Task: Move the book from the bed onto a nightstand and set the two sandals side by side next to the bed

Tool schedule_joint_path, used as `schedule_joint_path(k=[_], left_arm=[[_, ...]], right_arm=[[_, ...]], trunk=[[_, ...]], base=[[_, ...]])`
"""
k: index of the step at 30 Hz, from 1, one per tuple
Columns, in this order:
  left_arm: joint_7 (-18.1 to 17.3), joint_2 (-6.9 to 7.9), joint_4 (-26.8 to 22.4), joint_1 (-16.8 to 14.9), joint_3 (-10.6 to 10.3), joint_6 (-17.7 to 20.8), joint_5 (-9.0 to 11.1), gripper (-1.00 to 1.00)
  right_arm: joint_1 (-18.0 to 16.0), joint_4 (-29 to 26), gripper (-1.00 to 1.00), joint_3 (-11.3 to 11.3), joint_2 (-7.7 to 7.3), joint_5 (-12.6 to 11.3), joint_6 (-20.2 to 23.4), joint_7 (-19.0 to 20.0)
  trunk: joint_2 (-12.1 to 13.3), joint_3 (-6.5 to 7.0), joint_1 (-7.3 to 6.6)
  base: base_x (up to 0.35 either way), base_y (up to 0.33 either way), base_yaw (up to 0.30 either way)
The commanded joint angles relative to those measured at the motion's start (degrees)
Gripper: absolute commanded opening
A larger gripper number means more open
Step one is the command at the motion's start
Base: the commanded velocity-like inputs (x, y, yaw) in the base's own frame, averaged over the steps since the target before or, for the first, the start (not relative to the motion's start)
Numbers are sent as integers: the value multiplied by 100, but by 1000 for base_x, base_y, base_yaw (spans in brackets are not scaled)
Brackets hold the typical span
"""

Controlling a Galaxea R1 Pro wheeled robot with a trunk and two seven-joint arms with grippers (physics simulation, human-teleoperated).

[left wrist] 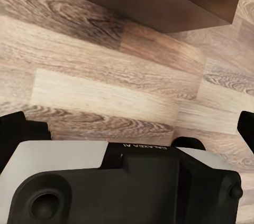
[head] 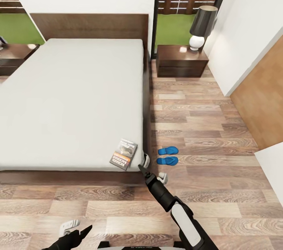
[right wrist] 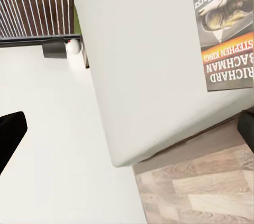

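- So, the book lies flat on the bed, at the mattress corner nearest the robot, roughly 5 o'clock on the mattress in the head view.
- Right gripper sits at that same corner, just beside the book at its 3 o'clock. Not touching the cover as far as I can see; can't tell whether the jaws are parted or closed.
- Right wrist view: book on the pale mattress, orange band and white lettering readable.
- The two sandals lie side by side on the floor near the bed, at the gripper's 3 o'clock.
- Nightstand at 12 o'clock from the sandals, lamp on top.
- Left gripper low near the robot; grip state can't be told.
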Motion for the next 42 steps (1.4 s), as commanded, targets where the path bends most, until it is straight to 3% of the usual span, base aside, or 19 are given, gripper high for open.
schedule_joint_path(k=[1,18,42], left_arm=[[-26,-2,9,-4,45,-20,-39,100],[-25,-2,9,-4,46,-12,-39,100],[-25,-2,10,-4,47,-13,-39,100]], right_arm=[[-2,0,100,-3,1,-60,42,6],[-1,0,100,-3,0,-60,42,6],[-2,0,100,-5,-6,-60,42,6]], trunk=[[-5,-4,0],[-5,-4,0],[-5,-4,0]], base=[[-71,50,0],[-7,170,0],[32,54,0]])
